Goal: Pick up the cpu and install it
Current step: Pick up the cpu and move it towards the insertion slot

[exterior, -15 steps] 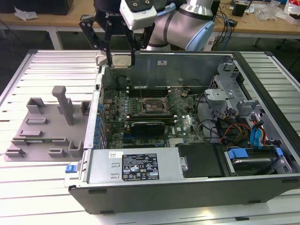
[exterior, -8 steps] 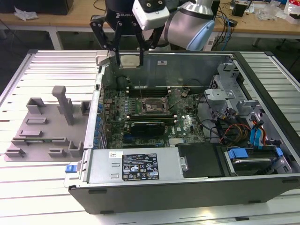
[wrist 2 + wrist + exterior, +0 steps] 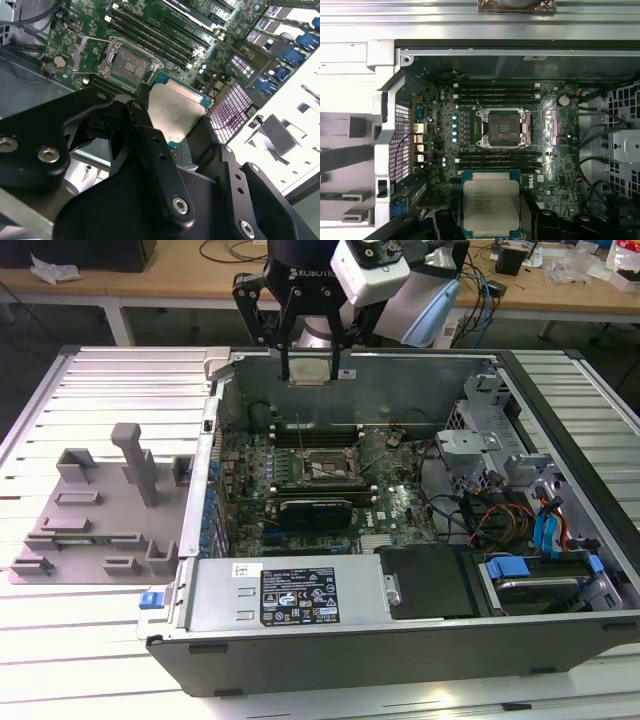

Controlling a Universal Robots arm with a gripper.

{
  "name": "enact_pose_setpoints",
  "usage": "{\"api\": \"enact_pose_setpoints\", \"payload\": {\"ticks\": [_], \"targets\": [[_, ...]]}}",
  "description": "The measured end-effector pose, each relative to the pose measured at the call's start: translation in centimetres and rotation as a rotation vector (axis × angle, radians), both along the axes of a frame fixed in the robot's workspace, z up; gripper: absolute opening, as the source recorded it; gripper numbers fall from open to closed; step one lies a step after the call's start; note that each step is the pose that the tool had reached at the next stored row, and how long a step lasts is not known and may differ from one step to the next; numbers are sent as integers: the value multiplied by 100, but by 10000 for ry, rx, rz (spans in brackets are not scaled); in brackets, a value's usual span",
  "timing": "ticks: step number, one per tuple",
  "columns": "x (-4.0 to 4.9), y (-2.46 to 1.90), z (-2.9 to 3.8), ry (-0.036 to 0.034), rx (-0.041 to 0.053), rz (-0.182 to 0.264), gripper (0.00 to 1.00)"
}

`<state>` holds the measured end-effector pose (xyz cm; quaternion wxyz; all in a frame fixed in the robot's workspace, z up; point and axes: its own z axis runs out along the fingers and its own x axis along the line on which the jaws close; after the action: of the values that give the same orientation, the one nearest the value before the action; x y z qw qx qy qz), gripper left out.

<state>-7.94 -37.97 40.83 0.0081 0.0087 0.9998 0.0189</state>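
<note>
Nearest you, the table ran in pale ribbed aluminium slats, shiny with bright glare. On it sat the open computer case, grey sheet steel, its near wall carrying a black label with white print. A blue-tabbed drive bay and a tangle of orange and black cables lay at the exterior view's right. At the exterior view's left, beside the case, a grey plastic fixture stood with blocky uprights. Deeper in, the green motherboard lay flat, crowded with long dark memory slots, and the dark square socket sat in its bright metal frame. Above the case's inside your gripper hung, black jointed fingers pinched on two opposite edges of the cpu. The cpu was a flat square with a pale brushed-metal lid on a green rim, well clear of the socket. Beyond stood wooden benches strewn with cables.
</note>
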Motion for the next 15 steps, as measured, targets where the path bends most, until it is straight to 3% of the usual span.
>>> {"api": "enact_pose_setpoints", "payload": {"ticks": [6,12,15], "targets": [[1,0,-41,0,1,0,55],[1,0,-236,0,0,1,55],[1,0,-292,0,0,0,55]]}}
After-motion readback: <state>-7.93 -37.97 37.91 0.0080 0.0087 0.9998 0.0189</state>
